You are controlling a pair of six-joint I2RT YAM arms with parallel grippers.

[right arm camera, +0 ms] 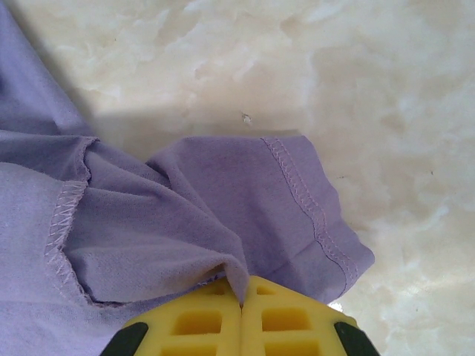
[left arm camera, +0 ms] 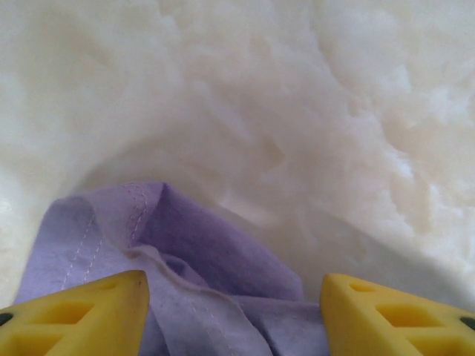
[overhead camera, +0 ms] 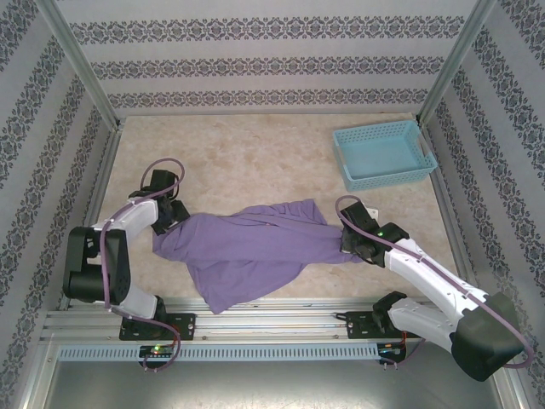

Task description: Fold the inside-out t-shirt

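Purple t-shirt | left tool low, parted astride cloth | right tool low, clamped on it

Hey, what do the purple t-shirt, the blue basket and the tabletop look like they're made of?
The t-shirt: soft matte knit, probably cotton; it drapes in folds and shows stitched hems. The basket: light blue moulded plastic, with lattice walls. The table: hard, cream, marble-patterned, faintly glossy; stone or laminate, can't tell.
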